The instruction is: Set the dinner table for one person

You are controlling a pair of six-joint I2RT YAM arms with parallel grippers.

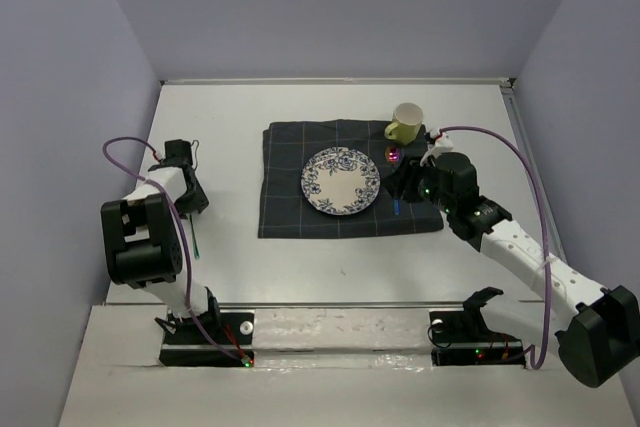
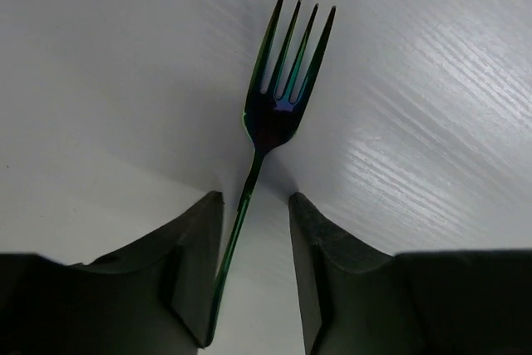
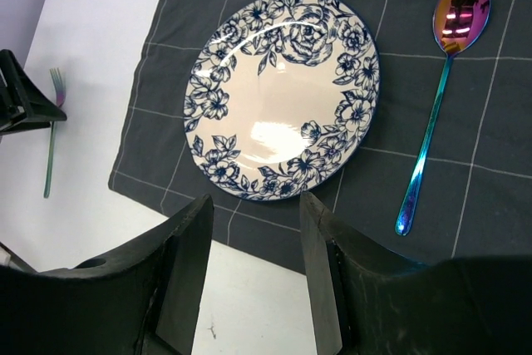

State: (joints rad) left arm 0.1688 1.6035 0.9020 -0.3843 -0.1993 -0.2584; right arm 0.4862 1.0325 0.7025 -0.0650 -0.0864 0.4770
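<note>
An iridescent green fork (image 2: 278, 89) lies on the white dinner table (image 1: 330, 267), left of the dark checked cloth (image 1: 290, 212). My left gripper (image 2: 256, 197) is open and straddles the fork's handle low over the table; it also shows in the top view (image 1: 193, 205). A blue-flowered plate (image 3: 283, 93) sits on the cloth, with an iridescent spoon (image 3: 436, 97) to its right. My right gripper (image 3: 253, 201) is open and empty above the cloth's right part, by the plate.
A yellow mug (image 1: 405, 124) stands at the cloth's far right corner. The fork (image 3: 51, 135) and left gripper (image 3: 17, 101) show at the left edge of the right wrist view. Purple walls close three sides.
</note>
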